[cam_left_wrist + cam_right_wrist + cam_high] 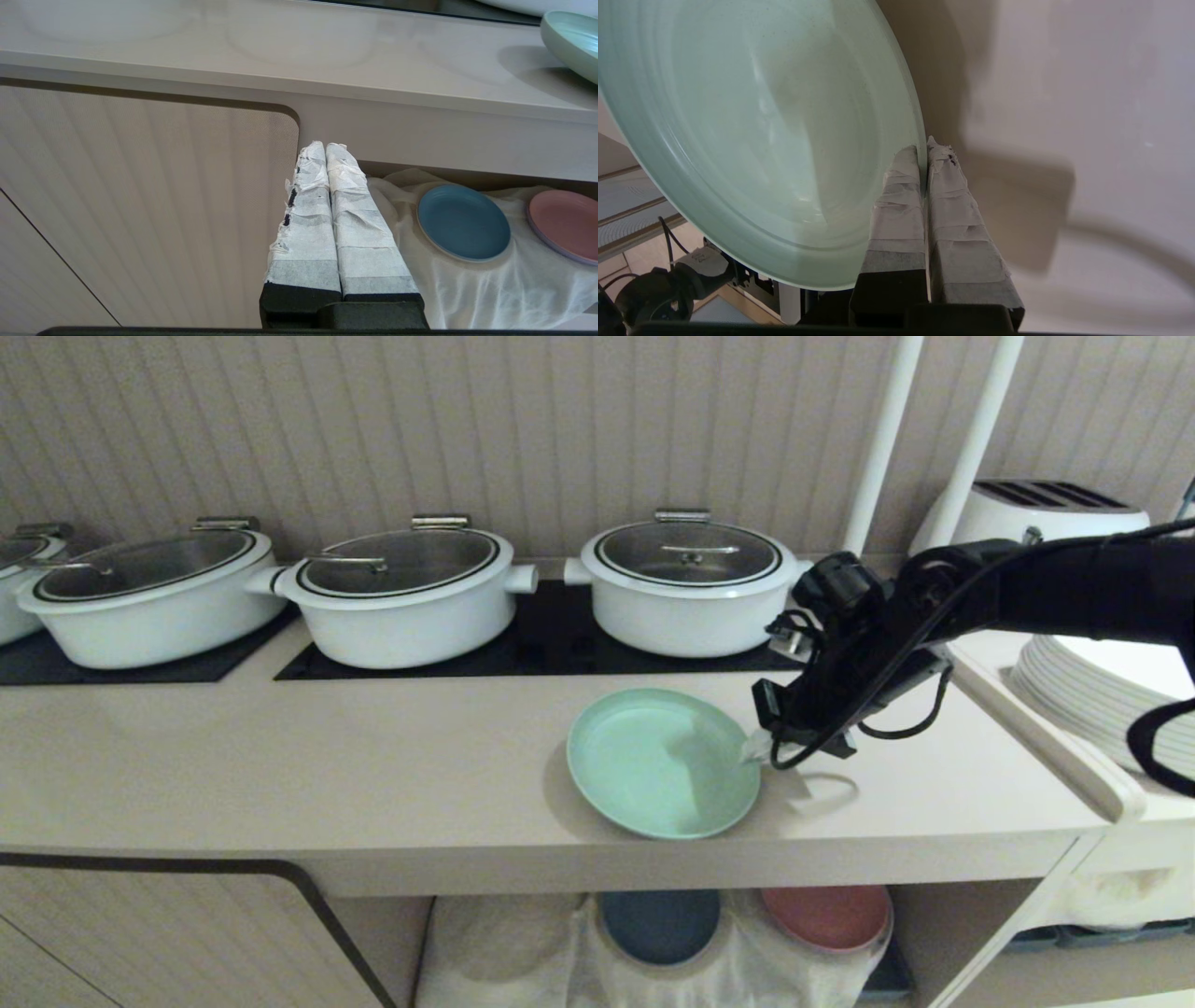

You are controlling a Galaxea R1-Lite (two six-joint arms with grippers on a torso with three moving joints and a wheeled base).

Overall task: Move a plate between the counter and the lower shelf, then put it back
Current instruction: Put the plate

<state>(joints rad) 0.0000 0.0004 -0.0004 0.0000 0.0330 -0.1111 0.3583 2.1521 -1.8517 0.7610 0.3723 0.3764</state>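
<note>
Mint-green, the plate point(661, 762) is seen near the front edge of the counter point(280, 784), its right rim pinched between the tape-wrapped fingers point(896, 196) of the right gripper point(754, 747). In the right wrist view the two fingers are shut on the rim, one on the upper face and one beneath. The plate appears slightly tilted, with a shadow cast under its gripped side, though whether its far side rests on the counter cannot be told for certain.

Nearest the camera, below the counter, the lower shelf point(971, 933) is shown with a white cloth point(523, 952) laid as its floor. On the cloth a dark blue plate point(659, 924) and a pink plate point(825, 917) are set side by side, apart from each other. In the left wrist view the left gripper point(325, 149) is held in front of the cabinet, beside the shelf opening, with its taped fingers pressed together on nothing.

Farther back on the counter, black hob panels point(560, 635) are occupied by white pots point(406, 597) with glass lids, ranged in a row before a ribbed wall. To the right, a stack of white plates point(1092, 695) is placed on a separate surface, and a white toaster point(1036, 513) is seen behind it.
</note>
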